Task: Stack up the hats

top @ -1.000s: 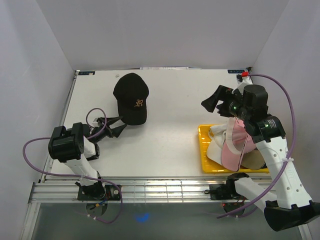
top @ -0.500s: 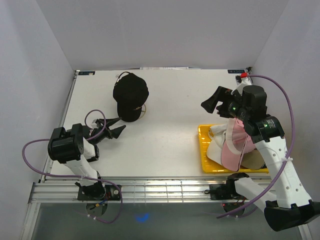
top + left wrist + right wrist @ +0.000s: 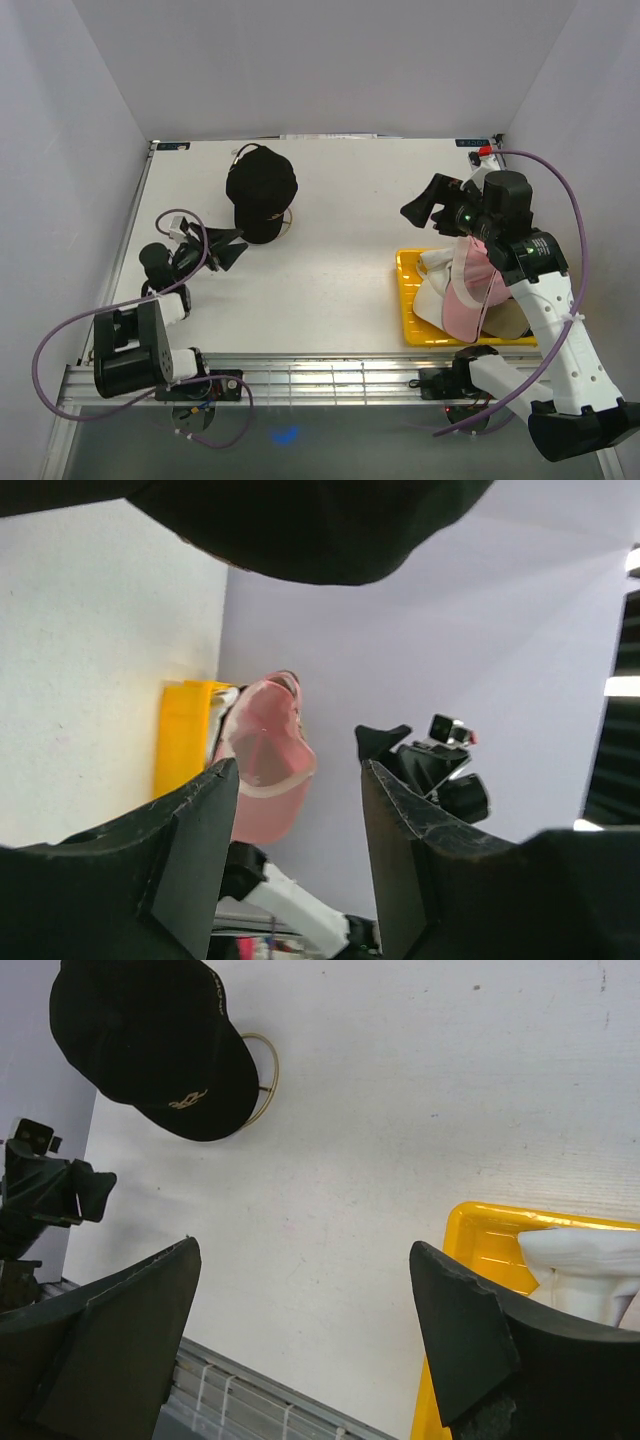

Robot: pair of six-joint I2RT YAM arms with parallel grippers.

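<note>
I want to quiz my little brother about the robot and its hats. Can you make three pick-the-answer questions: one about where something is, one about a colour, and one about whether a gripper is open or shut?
1. Where does the pink fabric baseball cap lie?
A. in the yellow plastic tray
B. alone at the far left of the table
C. on the bare table by the arms' bases

2. What colour is the fabric baseball cap that sits away from the tray?
A. white
B. pink
C. black

3. How is the left gripper?
A. shut on a cap
B. open, holding nothing
C. shut on the tray

Answers:
1 A, the top view shows the pink one on the pile inside the yellow walls.
2 C, it is black with a small logo.
3 B, its wrist view shows a clear gap between the fingers.
</note>
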